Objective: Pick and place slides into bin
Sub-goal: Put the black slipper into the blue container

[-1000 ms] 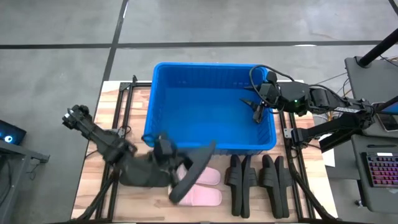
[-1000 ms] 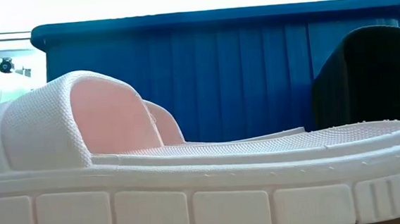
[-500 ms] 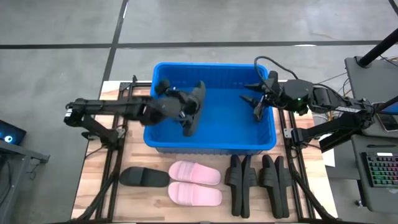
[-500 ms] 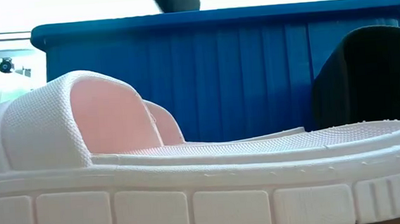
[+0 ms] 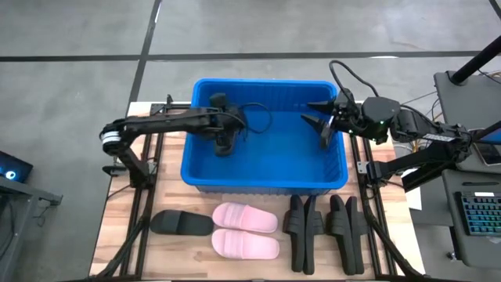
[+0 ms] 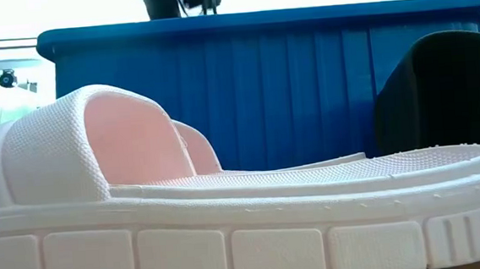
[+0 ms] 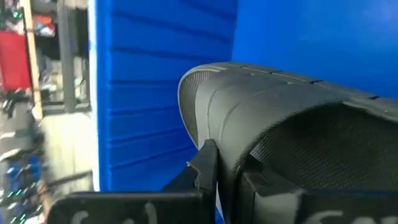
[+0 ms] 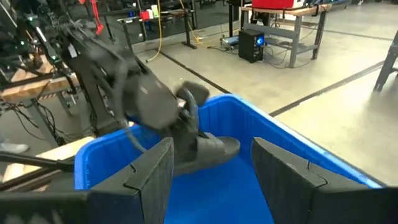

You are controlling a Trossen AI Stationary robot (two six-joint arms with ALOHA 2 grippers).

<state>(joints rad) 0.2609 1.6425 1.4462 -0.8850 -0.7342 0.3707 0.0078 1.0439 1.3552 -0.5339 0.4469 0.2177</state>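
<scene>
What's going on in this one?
The left gripper is inside the blue bin, shut on a black slide that it holds high in the bin. The right gripper hangs open over the bin's other end. Two pink slides and more black slides wait on the table.

Bin point(image 5: 266, 184) middle lies free between left arm point(image 5: 168, 123) and right end effector point(image 5: 323, 129).
</scene>
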